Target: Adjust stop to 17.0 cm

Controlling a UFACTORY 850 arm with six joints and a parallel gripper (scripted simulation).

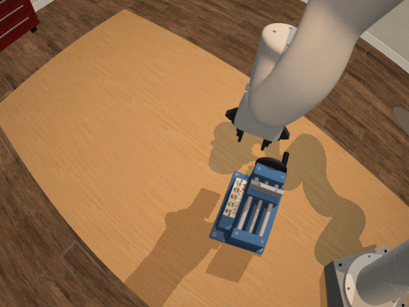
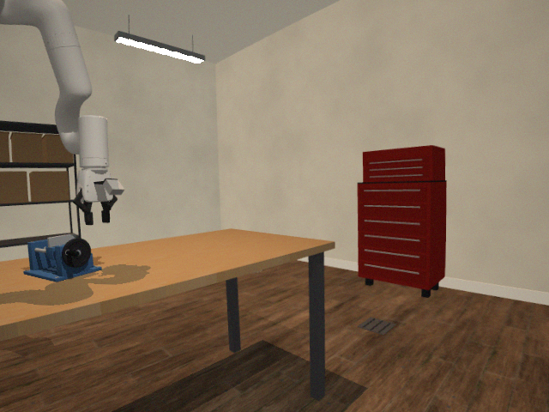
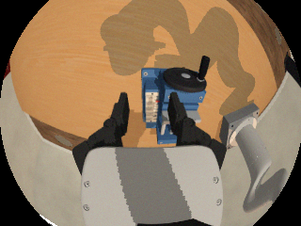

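The blue stop device (image 1: pixel 246 243) (image 2: pixel 60 271) stands on the table. Its black handwheel (image 1: pixel 269 162) (image 2: pixel 70 261) (image 3: pixel 175 81) is at one end, with a black crank handle (image 1: pixel 285 159) (image 3: pixel 203 68) sticking out. The carriage with a grey plate (image 1: pixel 266 188) (image 3: pixel 193 116) sits near the handwheel end of the rods. Its red pointer (image 1: pixel 244 190) (image 3: pixel 157 101) is close to the 13 mark on the white scale (image 1: pixel 234 199) (image 3: pixel 151 108); the exact value cannot be read. My gripper (image 1: pixel 250 144) (image 2: pixel 97 221) (image 3: pixel 149 101) is partly open and empty, above the device and touching nothing.
The robot's base (image 1: pixel 333 281) (image 3: pixel 240 120) stands on the table (image 1: pixel 108 99) (image 2: pixel 221 248) beside the device. A red tool cabinet (image 2: pixel 392 221) and a shelf with brown boxes (image 2: pixel 48 184) stand away from the table.
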